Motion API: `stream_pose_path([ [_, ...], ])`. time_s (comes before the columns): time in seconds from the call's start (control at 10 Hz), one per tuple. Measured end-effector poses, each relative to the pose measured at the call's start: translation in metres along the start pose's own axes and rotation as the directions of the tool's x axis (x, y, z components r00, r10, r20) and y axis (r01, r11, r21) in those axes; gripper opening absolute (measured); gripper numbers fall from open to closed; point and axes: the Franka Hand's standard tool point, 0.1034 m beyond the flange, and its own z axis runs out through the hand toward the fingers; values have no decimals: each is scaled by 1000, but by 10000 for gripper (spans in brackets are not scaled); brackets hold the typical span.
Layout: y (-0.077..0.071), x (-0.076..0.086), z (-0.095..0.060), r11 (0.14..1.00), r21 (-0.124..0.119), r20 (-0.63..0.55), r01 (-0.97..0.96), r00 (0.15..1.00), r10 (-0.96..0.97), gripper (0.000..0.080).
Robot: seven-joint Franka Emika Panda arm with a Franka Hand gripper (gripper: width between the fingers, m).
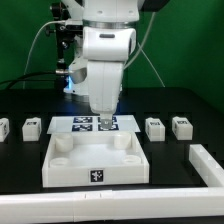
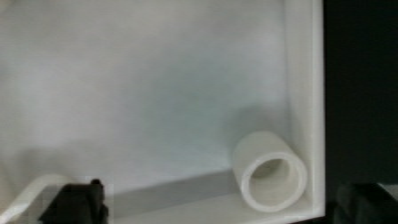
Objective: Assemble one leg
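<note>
Here gripper (image 1: 104,124) hangs over tray (image 1: 60,165) back edge, fingers (image 2: 75,203) spread wide, nothing btwn. Corner socket (image 2: 270,172) beneath. Nearest leg (image 1: 154,127) sits on table (image 1: 20,165), exterior view's right, near marker board (image 1: 80,124).

A large white tray (image 1: 70,176) lay on the black table (image 1: 25,165), the marker board (image 1: 62,126) just behind it. The wrist view showed a round socket (image 2: 270,176) in one corner of the tray. A white rail (image 1: 110,208) lay in front, a green backdrop (image 1: 185,45) behind.
</note>
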Motion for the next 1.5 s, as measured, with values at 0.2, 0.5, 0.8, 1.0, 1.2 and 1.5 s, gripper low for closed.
stream_pose_path([
  [0.2, -16, -11, 12, 996, 26, -1, 87, 996, -87, 650],
  [0.5, -23, -21, 18, 997, 43, -3, 57, 998, -57, 650],
  [0.8, -24, -22, 20, 997, 48, -4, 57, 998, -57, 650],
  [1.0, -31, -25, 30, 976, 64, -5, 207, 978, -207, 650],
  [1.2, -38, -24, 39, 972, 60, -11, 226, 974, -226, 650],
  [1.5, -46, -27, 63, 971, 98, -25, 216, 976, -215, 650],
])
